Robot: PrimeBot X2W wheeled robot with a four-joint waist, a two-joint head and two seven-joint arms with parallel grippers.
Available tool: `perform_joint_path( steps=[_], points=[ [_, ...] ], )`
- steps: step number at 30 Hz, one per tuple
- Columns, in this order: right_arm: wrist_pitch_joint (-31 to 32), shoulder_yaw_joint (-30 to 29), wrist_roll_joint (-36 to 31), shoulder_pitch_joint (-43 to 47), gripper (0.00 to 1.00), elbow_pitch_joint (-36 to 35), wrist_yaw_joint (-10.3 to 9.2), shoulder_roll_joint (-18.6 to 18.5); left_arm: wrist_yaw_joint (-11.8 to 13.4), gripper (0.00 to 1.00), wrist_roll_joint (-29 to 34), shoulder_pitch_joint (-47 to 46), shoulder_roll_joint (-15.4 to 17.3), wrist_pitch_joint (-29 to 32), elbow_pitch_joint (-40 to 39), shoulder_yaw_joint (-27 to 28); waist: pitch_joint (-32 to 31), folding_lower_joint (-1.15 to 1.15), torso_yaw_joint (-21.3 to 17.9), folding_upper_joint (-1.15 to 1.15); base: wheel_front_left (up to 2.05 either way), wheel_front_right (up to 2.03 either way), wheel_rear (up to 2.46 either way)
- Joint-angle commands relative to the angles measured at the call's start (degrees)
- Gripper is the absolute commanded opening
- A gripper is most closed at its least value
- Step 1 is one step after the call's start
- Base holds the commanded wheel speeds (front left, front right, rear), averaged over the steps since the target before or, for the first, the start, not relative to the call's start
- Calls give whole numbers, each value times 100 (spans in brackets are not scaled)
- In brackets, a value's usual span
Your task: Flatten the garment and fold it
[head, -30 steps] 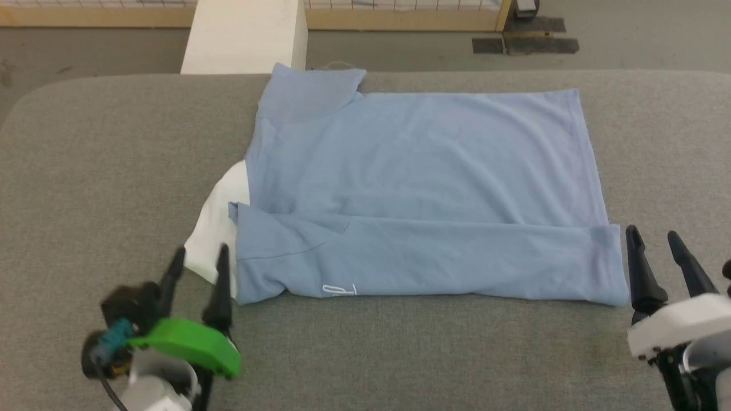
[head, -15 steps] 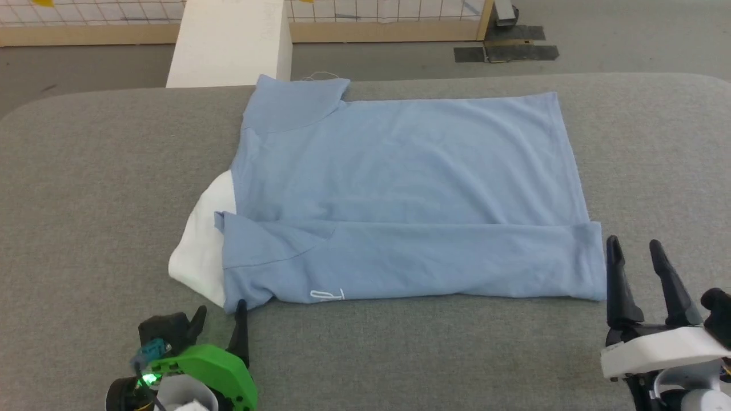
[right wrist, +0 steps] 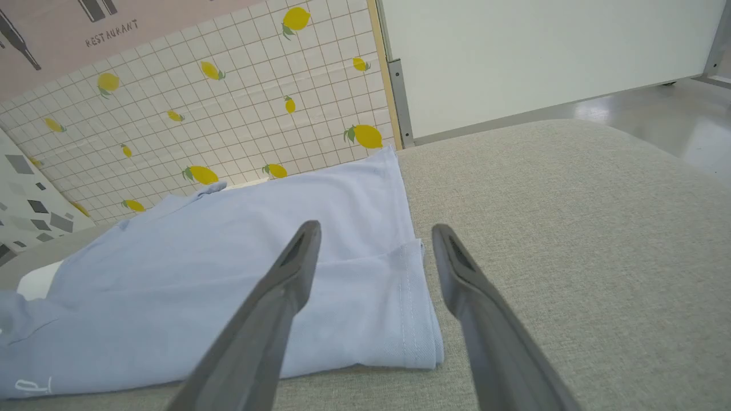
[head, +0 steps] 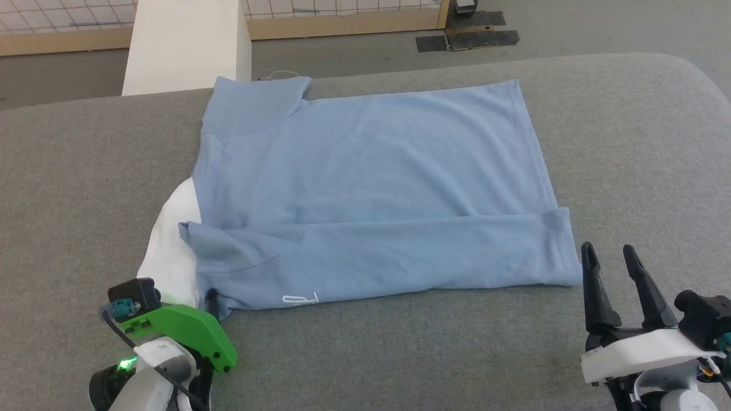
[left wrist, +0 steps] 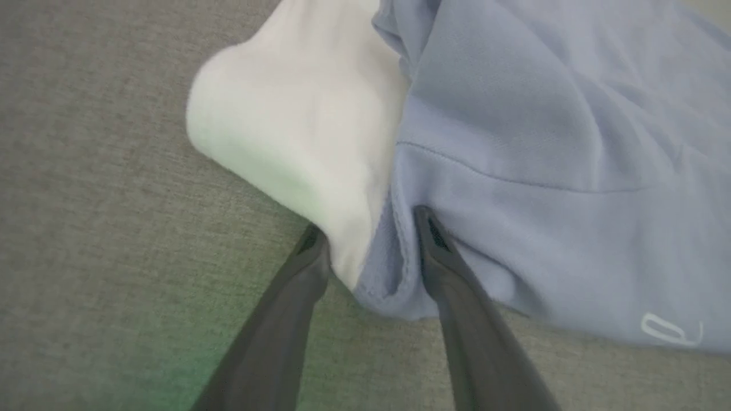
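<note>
Right, you're starting at the near edge. Your left gripper (left wrist: 368, 225) is sitting at the near-left corner of the garment (head: 365, 171) with its jaws spread and nothing pinched yet. One finger is lying beside the white part (left wrist: 297, 125) and the other is pressing onto the blue hem. Before you're closing, I'd be sliding in deeper so every layer at that corner is going between the fingers, not just the top one.

Your right gripper (right wrist: 376, 229) is hovering just off the garment's near-right corner, also open and clear of the cloth. It's looking like a two-corner grab, so you're wanting that stitched hem inside the jaws too.

The garment is lying spread on the grey padded surface (head: 85, 171), its near band (head: 400, 257) doubled over the body, with the white print (head: 300, 298) along that near edge. When lifting, try to be raising both corners evenly, since the cloth is looking soft and likely to sag in the middle.

Farther along, the body is showing soft ripples, and the sleeve (head: 251, 103) is poking out at the far-left corner, so be watching that it isn't dragging.
</note>
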Motion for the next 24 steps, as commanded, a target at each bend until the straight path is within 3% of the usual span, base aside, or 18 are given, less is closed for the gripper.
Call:
perform_joint_path(
  steps=[1,5,9,17,22,23,24],
  points=[
    [-28,-12,-27,-62,100,26,-9,11,-24,0,-79,61,-32,53,26,-64,-10,0,-6,0,0,0,0],
    [63,-125,-175,-135,100,148,-9,11,-90,0,-47,120,-30,-101,-58,-89,-37,0,60,0,0,0,0],
    [675,-418,-291,-369,100,491,-9,11,-174,0,-6,115,-51,-209,-80,-156,-47,0,191,0,0,0,0],
    [3278,-958,-539,-1136,100,1272,-9,11,-299,0,102,1,-73,-354,-119,-298,34,0,432,0,0,0,0],
    [4582,-1180,-803,-1539,100,1483,-9,11,-373,0,155,-105,-71,-446,-108,-352,133,0,521,0,0,0,0],
    [4809,-1240,-845,-1575,83,1526,-9,11,-386,0,158,-119,-70,-457,-103,-358,143,0,529,0,0,0,0],
    [5090,-1312,-893,-1603,49,1571,-9,11,-398,0,164,-135,-68,-474,-96,-364,153,0,540,0,0,0,0]
  ],
)
